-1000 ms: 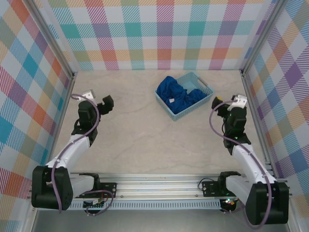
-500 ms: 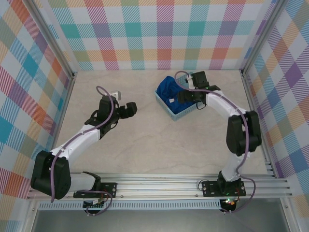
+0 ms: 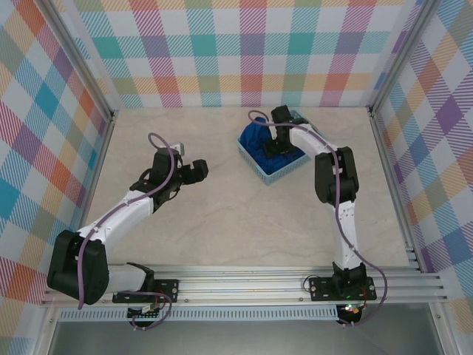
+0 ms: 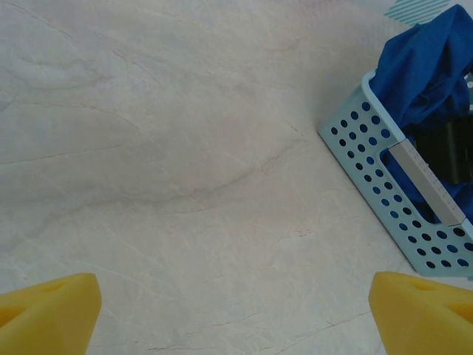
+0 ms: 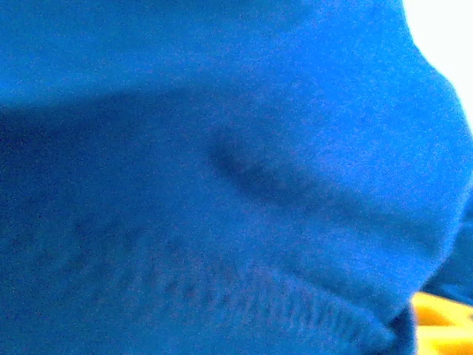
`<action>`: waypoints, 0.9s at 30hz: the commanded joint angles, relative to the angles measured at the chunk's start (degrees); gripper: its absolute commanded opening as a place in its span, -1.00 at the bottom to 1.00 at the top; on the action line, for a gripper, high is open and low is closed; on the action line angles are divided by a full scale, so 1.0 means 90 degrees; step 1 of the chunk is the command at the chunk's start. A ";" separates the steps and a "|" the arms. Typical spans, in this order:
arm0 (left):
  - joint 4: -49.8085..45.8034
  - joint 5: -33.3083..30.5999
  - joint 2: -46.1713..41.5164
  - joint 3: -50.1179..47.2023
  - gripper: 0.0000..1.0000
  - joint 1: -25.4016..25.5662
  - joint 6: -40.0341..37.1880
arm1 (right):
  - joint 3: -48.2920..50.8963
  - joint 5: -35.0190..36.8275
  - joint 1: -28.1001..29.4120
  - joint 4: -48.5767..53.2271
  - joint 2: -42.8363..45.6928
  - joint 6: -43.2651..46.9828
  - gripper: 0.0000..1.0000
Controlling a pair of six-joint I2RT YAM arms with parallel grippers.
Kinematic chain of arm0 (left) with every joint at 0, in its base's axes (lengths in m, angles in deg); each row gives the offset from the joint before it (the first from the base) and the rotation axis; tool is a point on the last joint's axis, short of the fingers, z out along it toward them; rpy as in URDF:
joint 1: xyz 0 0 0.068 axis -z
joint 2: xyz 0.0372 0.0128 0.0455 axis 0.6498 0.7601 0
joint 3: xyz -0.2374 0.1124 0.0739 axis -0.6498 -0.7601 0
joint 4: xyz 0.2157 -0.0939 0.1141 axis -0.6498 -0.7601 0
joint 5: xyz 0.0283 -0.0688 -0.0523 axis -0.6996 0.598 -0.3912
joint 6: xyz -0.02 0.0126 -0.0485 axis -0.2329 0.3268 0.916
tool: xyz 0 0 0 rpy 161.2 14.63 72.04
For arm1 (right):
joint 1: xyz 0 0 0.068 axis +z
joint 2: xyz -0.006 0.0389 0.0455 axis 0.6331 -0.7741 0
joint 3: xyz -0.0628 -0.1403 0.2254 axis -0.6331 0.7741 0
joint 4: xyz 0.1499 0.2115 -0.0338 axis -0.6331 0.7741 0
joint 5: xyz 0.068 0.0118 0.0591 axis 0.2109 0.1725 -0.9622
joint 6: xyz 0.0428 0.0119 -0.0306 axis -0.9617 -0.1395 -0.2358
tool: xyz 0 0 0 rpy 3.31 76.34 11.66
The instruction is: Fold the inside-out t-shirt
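While the left jaws hang spread wide and empty over the table [image 4: 185,148], we see, farther back, the right jaws down in the inside-out t-shirt [image 4: 417,74], bunched in the basket [image 4: 369,148], their grip we cannot tell.

T-shirt [image 5: 222,148]: soft matt cloth, fine knit. Basket [image 4: 384,177]: perforated plastic, semi-gloss. Tabletop [image 4: 148,148]: smooth, marble-look.

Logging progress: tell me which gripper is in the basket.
The right gripper, down in the basket against the t-shirt. The left gripper hangs open over the table, well left of the basket.
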State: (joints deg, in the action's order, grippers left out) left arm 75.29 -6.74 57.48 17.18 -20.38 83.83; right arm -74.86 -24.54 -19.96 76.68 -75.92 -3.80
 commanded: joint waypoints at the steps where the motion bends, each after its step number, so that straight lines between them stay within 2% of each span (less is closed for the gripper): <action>1: -0.0256 -0.0204 -0.0309 0.0046 0.88 0.0067 -0.0106 | -0.0435 -0.0128 -0.0004 0.0332 0.0040 0.0003 -0.45; 3: -0.0442 -0.0296 -0.0498 0.0034 0.89 0.0061 -0.0147 | -0.0075 -0.0194 -0.0040 -0.0038 0.0865 -0.0017 -0.84; 4: -0.0499 -0.0349 -0.0614 0.0013 0.90 0.0066 -0.0163 | 0.0167 -0.0240 -0.0063 -0.0283 0.1248 -0.0064 -0.89; 7: -0.0520 -0.0606 -0.1075 -0.0242 0.91 0.0064 -0.0082 | 0.1418 -0.0643 -0.0111 -0.1455 0.2978 -0.0297 -0.98; 9: -0.0490 -0.0928 -0.1417 -0.0471 0.92 0.0052 0.0017 | 0.2128 -0.1371 -0.0055 -0.2083 0.3990 -0.0630 -1.00; 11: -0.0540 -0.1333 -0.1703 -0.0643 0.92 0.0043 0.0123 | 0.2601 -0.1827 0.0143 -0.2482 0.4721 -0.0837 -1.00; 15: -0.0743 -0.1784 -0.2214 -0.0757 0.93 -0.0153 0.0293 | 0.3050 -0.2157 0.0824 -0.2865 0.5681 -0.1042 -1.00; 19: -0.1043 -0.2039 -0.2574 -0.0738 0.93 -0.0449 0.0533 | 0.3156 -0.2457 0.1484 -0.3253 0.5889 -0.1398 -1.00; 23: -0.1642 -0.2815 -0.3067 -0.0694 0.93 -0.0529 0.0754 | 0.3028 -0.2052 0.2034 -0.3248 0.5282 -0.1634 -0.99; 25: -0.1883 -0.3318 -0.3432 -0.0715 0.95 -0.0539 0.0825 | 0.2957 -0.1977 0.2175 -0.3186 0.4760 -0.1780 -0.82; 27: -0.2070 -0.3880 -0.3893 -0.0779 0.95 -0.0548 0.0836 | 0.2687 -0.1867 0.2363 -0.2805 0.4136 -0.1666 -0.35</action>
State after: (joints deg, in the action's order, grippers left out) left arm 61.06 -31.96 26.95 10.95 -24.93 89.78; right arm -48.91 -43.09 -0.18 49.01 -32.33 -17.66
